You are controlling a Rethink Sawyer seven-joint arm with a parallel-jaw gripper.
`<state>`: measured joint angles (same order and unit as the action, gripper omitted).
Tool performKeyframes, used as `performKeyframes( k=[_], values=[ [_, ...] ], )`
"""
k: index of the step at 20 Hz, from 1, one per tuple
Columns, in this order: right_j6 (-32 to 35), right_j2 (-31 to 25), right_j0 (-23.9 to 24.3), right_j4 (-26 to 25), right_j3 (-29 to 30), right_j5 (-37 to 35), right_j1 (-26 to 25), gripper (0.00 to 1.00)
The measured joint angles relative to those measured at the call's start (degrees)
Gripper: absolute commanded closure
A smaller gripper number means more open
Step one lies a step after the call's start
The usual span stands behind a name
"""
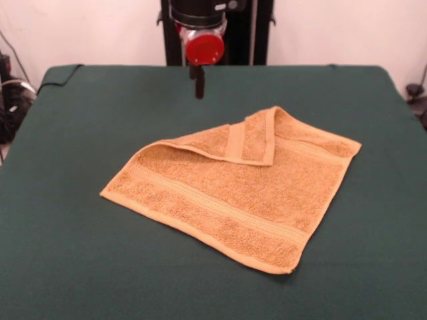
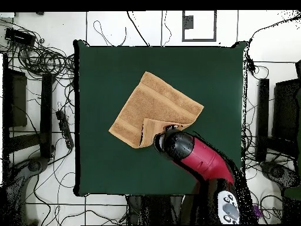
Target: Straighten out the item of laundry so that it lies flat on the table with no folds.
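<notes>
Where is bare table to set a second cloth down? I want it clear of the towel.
The dark green cloth-covered table is bare in front of the orange-tan terry towel and wide on both sides. Crowded only behind it, where the robot's hand hangs just beyond the folded-over corner.

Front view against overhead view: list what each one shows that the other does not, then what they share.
Only the front view shows the end effector hanging above the table, clear of the towel. Only the overhead view shows the whole table outline, the red arm reaching over the towel's folded corner, and cables on the floor. Both show the towel with one corner folded over itself, so not yet flat.
</notes>
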<state>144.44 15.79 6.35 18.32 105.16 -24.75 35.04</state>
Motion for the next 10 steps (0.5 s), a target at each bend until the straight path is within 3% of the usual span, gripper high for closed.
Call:
performKeyframes(
  k=[10],
  values=[
    [0.0, -2.2, -0.2, 2.7, -0.3, 2.4, -2.6, 0.00]
  ],
)
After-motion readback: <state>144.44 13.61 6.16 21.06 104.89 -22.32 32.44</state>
